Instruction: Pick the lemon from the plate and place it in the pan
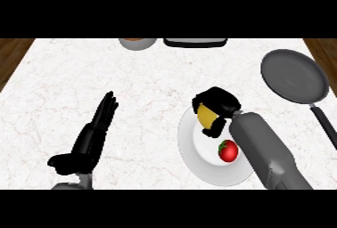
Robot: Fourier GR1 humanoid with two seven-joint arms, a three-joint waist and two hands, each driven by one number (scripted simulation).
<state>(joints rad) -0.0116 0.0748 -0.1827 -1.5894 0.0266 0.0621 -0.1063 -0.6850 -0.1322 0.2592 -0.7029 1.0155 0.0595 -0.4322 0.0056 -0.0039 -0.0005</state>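
A yellow lemon (207, 116) lies at the far end of a white plate (195, 151) right of the counter's middle. My right hand (218, 101) is curled over the lemon from behind, its thumb (215, 129) hooked along the lemon's near side, so part of the fruit is hidden. The grey pan (294, 75) sits at the far right, its black handle (324, 122) pointing toward me. My left hand (95, 129) rests open at the lower left, fingers straight and pointing away.
A red tomato (228, 151) lies on the same plate, close beside my right forearm (263, 151). At the back edge stand a grey bowl (137, 43) and a dark appliance (195, 42). Wooden floor shows past both counter sides.
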